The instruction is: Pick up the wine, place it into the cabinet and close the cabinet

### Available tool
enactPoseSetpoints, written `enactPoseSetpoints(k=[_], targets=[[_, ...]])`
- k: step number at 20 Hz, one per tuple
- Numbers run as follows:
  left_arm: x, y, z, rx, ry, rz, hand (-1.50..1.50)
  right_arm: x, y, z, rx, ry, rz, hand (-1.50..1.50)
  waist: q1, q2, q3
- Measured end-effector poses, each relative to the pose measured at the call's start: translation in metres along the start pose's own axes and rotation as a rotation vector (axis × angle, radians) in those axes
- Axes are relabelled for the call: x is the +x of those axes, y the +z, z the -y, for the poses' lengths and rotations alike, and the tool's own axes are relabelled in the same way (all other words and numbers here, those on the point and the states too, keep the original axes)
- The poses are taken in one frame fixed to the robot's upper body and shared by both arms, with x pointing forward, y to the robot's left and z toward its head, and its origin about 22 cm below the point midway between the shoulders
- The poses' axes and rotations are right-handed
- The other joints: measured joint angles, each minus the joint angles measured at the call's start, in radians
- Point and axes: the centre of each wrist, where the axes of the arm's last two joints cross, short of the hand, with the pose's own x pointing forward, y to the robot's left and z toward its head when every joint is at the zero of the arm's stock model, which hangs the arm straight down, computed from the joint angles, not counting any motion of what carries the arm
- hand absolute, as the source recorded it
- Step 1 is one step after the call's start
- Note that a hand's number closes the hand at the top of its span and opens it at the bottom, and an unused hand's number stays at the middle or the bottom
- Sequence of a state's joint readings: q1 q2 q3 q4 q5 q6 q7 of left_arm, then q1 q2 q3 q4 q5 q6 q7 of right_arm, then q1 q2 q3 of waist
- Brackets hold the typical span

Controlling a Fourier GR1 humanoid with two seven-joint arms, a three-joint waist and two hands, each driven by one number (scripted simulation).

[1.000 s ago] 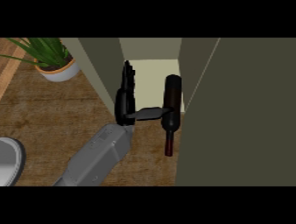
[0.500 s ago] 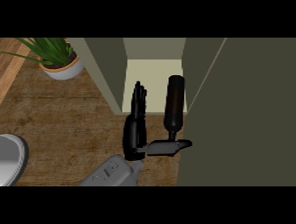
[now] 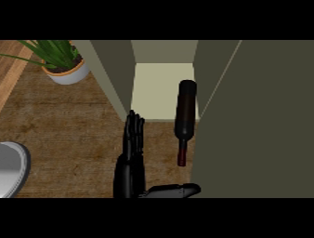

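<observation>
Wine (image 3: 185, 118) lies released, apart from the one hand (image 3: 133, 155) in view, which has drawn back, fingers straight, thumb splayed, holding nothing; the bottle rests base-first in the cabinet (image 3: 161, 93), neck jutting over the counter (image 3: 63, 130); closing looks next.

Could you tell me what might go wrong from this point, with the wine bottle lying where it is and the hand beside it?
The wine bottle lies with its base in the cabinet opening and its neck out over the counter, so closing the door now could jam against it.

The robot hand is open and apart from the bottle; a sideways brush by its fingers could roll the bottle.

Which hand this is cannot be told.
</observation>
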State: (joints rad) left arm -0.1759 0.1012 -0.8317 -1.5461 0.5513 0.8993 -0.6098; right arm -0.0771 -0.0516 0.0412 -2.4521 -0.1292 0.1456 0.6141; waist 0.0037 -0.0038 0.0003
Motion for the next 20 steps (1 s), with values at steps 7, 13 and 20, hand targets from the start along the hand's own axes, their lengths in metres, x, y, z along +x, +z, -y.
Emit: enactPoseSetpoints(k=[7,13,20], targets=[[0.036,0.015,-0.026,-0.010,0.031,0.027,-1.50,-0.002,0.003,-0.005,0.041,-0.016,-0.031,-1.50,-0.002,0.000,0.000],[0.057,0.031,-0.049,-0.068,0.046,0.020,-1.50,-0.004,0.003,-0.005,0.108,0.008,-0.070,1.50,-0.002,0.001,0.000],[0.074,0.040,-0.083,-0.124,0.041,0.020,-1.50,-0.014,0.007,-0.007,0.187,0.020,-0.092,1.50,-0.003,0.001,0.000]])
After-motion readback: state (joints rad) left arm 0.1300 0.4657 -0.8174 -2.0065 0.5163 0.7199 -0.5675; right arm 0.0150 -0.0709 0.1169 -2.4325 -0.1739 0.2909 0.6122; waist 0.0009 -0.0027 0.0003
